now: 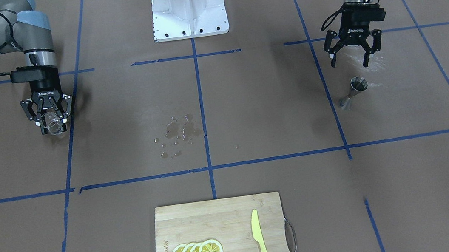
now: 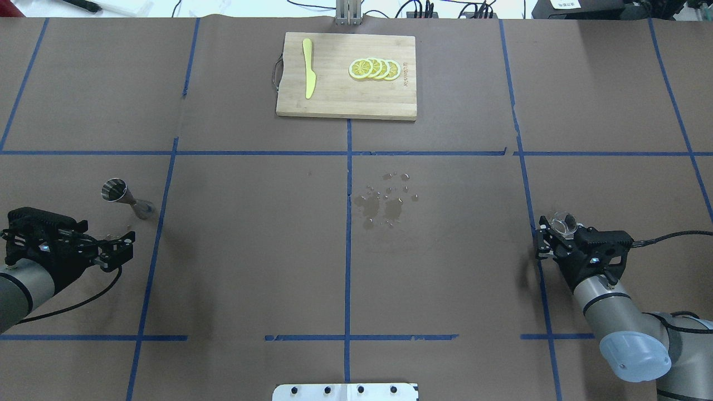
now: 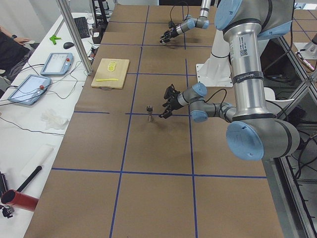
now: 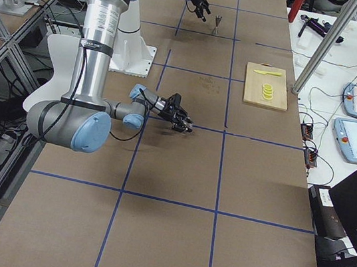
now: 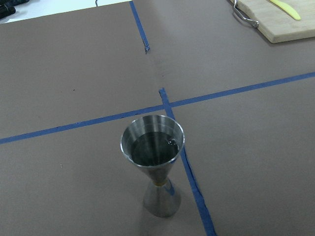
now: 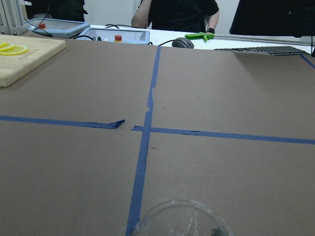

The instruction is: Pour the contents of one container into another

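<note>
Two broad fields of bare brown paper (image 2: 250,250) lie between the arms, giving you room across the middle, out from the white base plate (image 2: 345,391). Further out, the right gripper (image 1: 52,128) is closed around the clear glass (image 1: 51,121), low over a blue tape line (image 2: 525,184). The left gripper (image 1: 349,63) hangs spread wide, holding nothing, just short of the steel jigger (image 1: 353,92). It stands upright, hourglass-shaped, with liquid glinting in its top cone. Spilled drops (image 2: 384,200) mark the centre. At the far edge sits your cutting board (image 2: 334,103) with lemon slices (image 2: 374,68) and a yellow knife (image 2: 308,75).
</note>
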